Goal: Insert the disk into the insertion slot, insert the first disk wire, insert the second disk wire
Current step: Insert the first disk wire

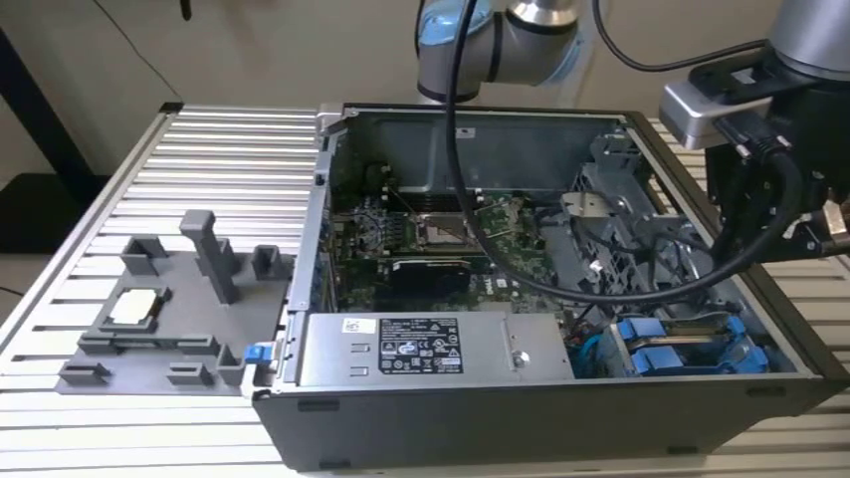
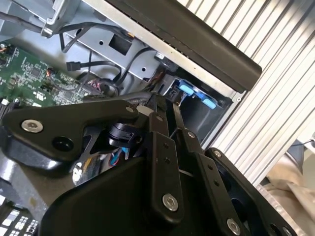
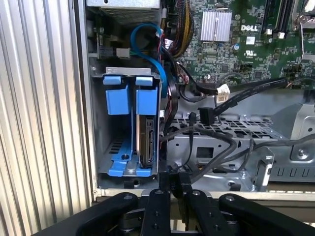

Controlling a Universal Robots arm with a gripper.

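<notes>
Two glossy blue plastic tabs point(image 3: 118, 96) at the mouth of the insertion slot point(image 3: 114, 147), a boxy bay of dull grey sheet metal in a corner of the open computer case point(image 1: 531, 418). Inside it, standing on edge, the disk point(image 3: 146, 140): flat, silver-grey, framed in bright blue plastic (its narrow connector edge facing the camera in the first wrist view). Beside the bay, a tangle of round black cables point(image 3: 256, 88) over a perforated metal cage point(image 3: 246, 125), one of them ending in a free, flat black plug point(image 3: 205, 117). Near the bay, the gripper point(image 3: 175, 178), matte black with bolted bar linkages, fingers drawn together with barely a slit between them; hold on anything thin: impossible to tell. Under the case, in the exterior view, a ribbed aluminium table point(image 1: 213, 149), with a moulded grey fixture tray point(image 1: 146, 344) well apart from the bay, on the exterior view's left.
</notes>
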